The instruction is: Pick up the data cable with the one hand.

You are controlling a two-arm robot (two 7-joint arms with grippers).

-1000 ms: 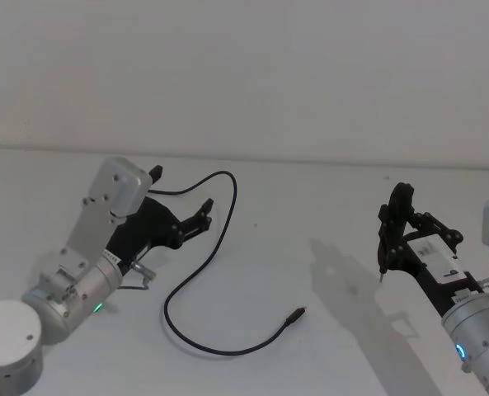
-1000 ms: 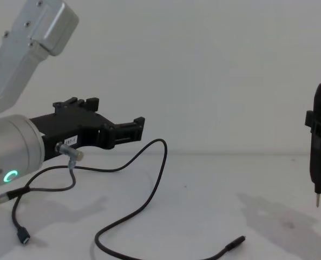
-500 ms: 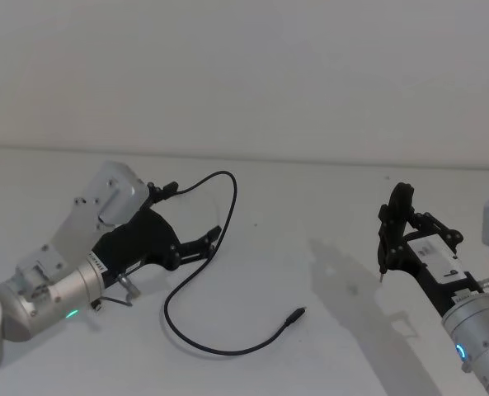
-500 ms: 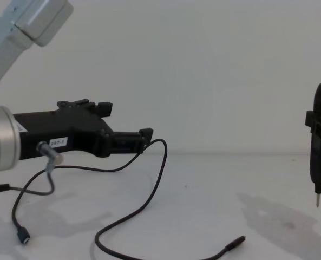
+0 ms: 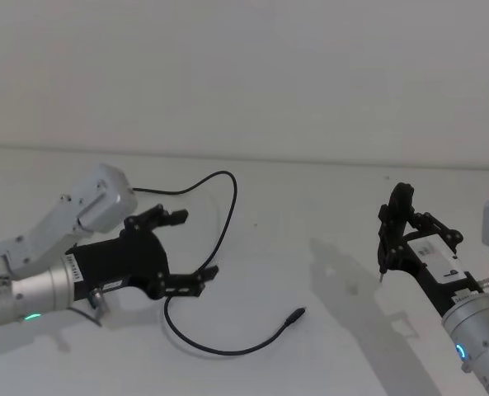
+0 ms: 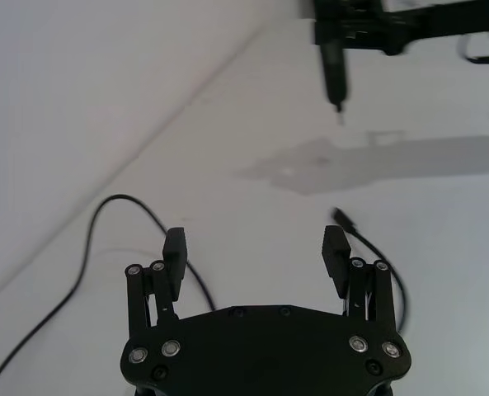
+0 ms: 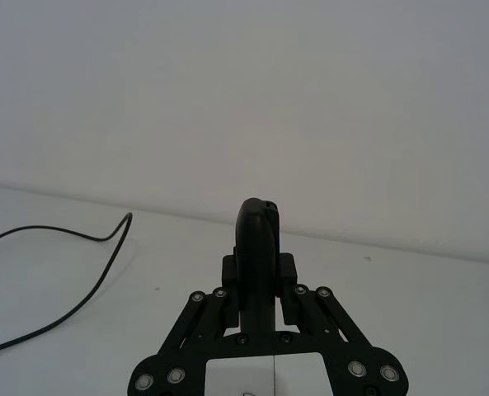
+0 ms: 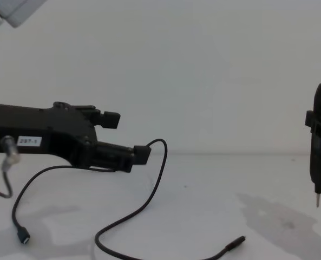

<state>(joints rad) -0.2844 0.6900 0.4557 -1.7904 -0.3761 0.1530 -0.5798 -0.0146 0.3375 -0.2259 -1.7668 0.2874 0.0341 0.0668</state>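
At the left, the left claw (image 5: 193, 245) (image 8: 126, 136) (image 6: 256, 241), a flat angular black piece with white label stickers on a silver cylindrical wrist, is reaching out low over the white counter (image 5: 310, 206). Its two short blocky fingers are standing spread wide, with nothing between them. A short grey wire (image 8: 8, 179) ending in a silver cylindrical plug is hanging from its wrist.

The long, thin black data cable (image 5: 166, 309) (image 8: 164, 160) (image 6: 116, 197) is lying on the counter. Its small flat plug (image 8: 23, 235) is resting at the far left, below the arm. From there the cable is arching away past the claw, then curving back in a loop. In the left wrist view it is passing under the spread fingers. The nearer fingertip is not touching it.

The loop is ending in a slim straight plug (image 5: 296, 314) (image 8: 235, 243) (image 6: 343, 219), lying right of the left claw.

Well apart, at the right, the right claw (image 5: 402, 231) (image 7: 259, 272) is hanging above the counter. It is pinching a dark pen-shaped tool (image 5: 384, 247) (image 8: 320, 157) (image 7: 257, 239), whose thin metal tip is pointing down.
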